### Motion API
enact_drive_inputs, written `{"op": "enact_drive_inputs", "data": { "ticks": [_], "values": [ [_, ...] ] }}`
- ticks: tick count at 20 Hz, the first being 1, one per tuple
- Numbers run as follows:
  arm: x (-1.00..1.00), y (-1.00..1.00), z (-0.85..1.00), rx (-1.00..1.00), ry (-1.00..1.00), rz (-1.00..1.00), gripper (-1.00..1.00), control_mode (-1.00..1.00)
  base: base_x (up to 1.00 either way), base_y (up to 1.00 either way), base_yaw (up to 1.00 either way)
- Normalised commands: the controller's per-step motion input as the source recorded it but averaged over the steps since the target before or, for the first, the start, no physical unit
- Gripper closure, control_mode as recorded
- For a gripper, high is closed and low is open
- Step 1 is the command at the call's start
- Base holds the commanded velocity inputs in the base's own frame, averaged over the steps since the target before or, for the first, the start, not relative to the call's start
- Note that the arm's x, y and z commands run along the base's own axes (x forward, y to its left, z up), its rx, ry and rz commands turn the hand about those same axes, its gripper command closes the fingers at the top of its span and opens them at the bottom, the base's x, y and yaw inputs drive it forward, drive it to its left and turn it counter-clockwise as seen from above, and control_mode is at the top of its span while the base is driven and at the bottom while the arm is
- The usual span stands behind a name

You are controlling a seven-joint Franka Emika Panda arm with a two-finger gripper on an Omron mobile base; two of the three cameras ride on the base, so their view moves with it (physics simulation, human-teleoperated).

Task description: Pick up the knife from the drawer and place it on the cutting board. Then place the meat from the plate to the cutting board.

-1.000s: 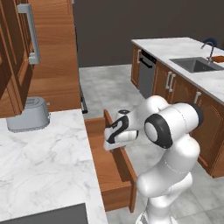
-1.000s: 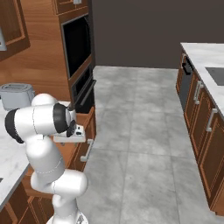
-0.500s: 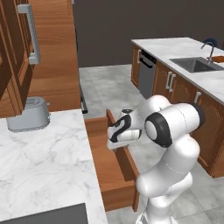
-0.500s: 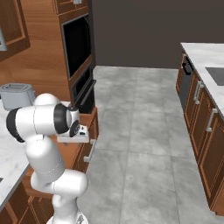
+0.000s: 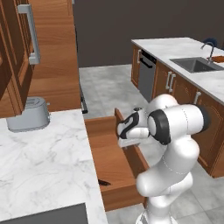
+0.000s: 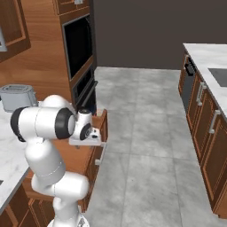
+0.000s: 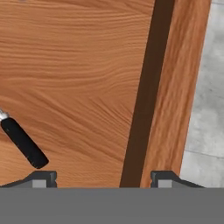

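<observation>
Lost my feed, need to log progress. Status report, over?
End effector open, empty, above the open drawer. Knife lying flat on the drawer floor, black handle showing, not yet grasped. Nothing in the way.

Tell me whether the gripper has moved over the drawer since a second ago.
Yes. In the left base view the gripper has shifted to the right, outward along with the drawer as it was pulled further open.
</observation>
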Motion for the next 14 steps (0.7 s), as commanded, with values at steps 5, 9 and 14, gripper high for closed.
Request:
{"op": "enact_drive_inputs", "data": {
  "ticks": [5,9,14],
  "values": [
    [0.01,-0.65,-0.21,0.0,0.0,0.01,-1.0,-1.0,0.0,0.0,0.0],
    [0.0,-0.72,-0.23,0.0,0.0,0.03,-1.0,-1.0,0.0,0.0,0.0],
    [0.01,-0.73,-0.23,0.0,0.0,0.04,-1.0,-1.0,0.0,0.0,0.0]
  ]
}}
